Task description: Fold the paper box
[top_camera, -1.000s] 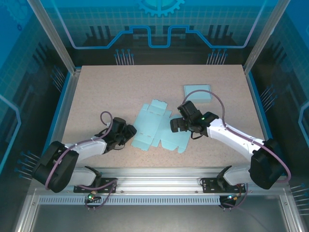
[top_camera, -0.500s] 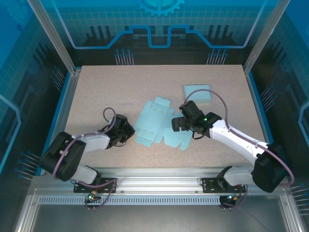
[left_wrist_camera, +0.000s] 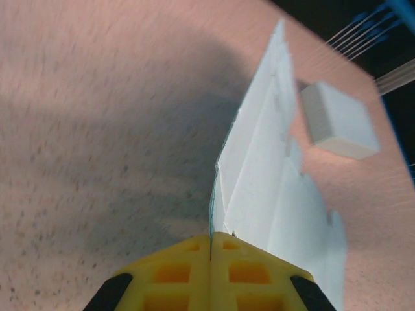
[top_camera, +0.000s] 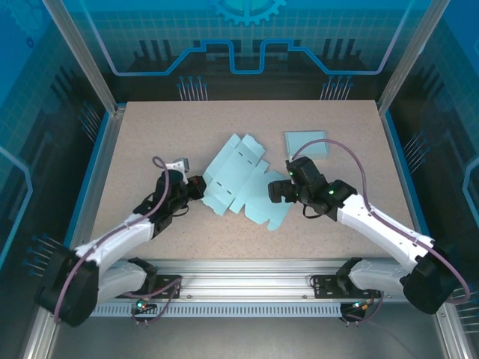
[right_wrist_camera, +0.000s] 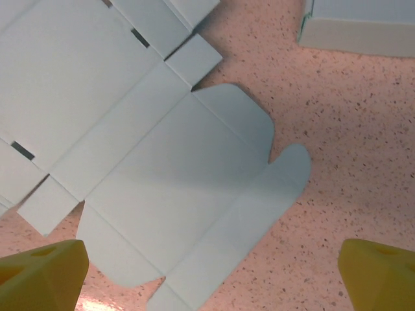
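A flat, unfolded light-blue paper box (top_camera: pixel 238 179) lies mid-table, with its left side lifted off the surface. My left gripper (top_camera: pixel 199 185) is shut on that left edge. In the left wrist view the yellow fingers (left_wrist_camera: pixel 170 275) press together on the thin sheet edge (left_wrist_camera: pixel 249 188), which rises away from them. My right gripper (top_camera: pixel 275 193) hangs over the sheet's right part, open. In the right wrist view its yellow fingertips (right_wrist_camera: pixel 42 269) stand wide apart above the rounded tuck flap (right_wrist_camera: pixel 259 194), touching nothing.
A folded light-blue box (top_camera: pixel 307 143) rests at the back right, also seen as a box (right_wrist_camera: pixel 363 23) and as a white block (left_wrist_camera: pixel 338 122). Speckled tabletop (top_camera: pixel 150 134) surrounds the sheet. Blue side rails and transparent walls bound the table.
The left gripper took hold of the sheet's left edge and rose, dragging and turning the sheet toward the back. The right arm rose slightly, staying open above the sheet.
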